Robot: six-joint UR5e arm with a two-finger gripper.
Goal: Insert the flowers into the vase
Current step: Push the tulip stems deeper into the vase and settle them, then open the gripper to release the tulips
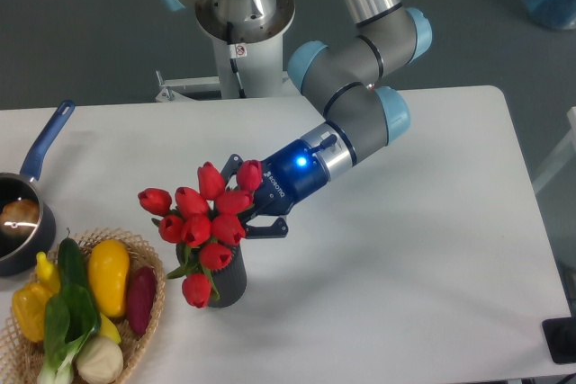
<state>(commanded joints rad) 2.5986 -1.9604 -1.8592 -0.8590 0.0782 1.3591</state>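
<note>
the flowers, a bunch of red tulips, stand with their stems down in the mouth of the vase, which sits near the front of the white table, just right of the wicker basket of vegetables. the blooms spread wider than the vase and hide most of its rim. the gripper reaches in from the right, its dark fingers behind the blossoms; whether they pinch the stems or stand apart cannot be told. a blue-handled saucepan sits at the far left edge.
</note>
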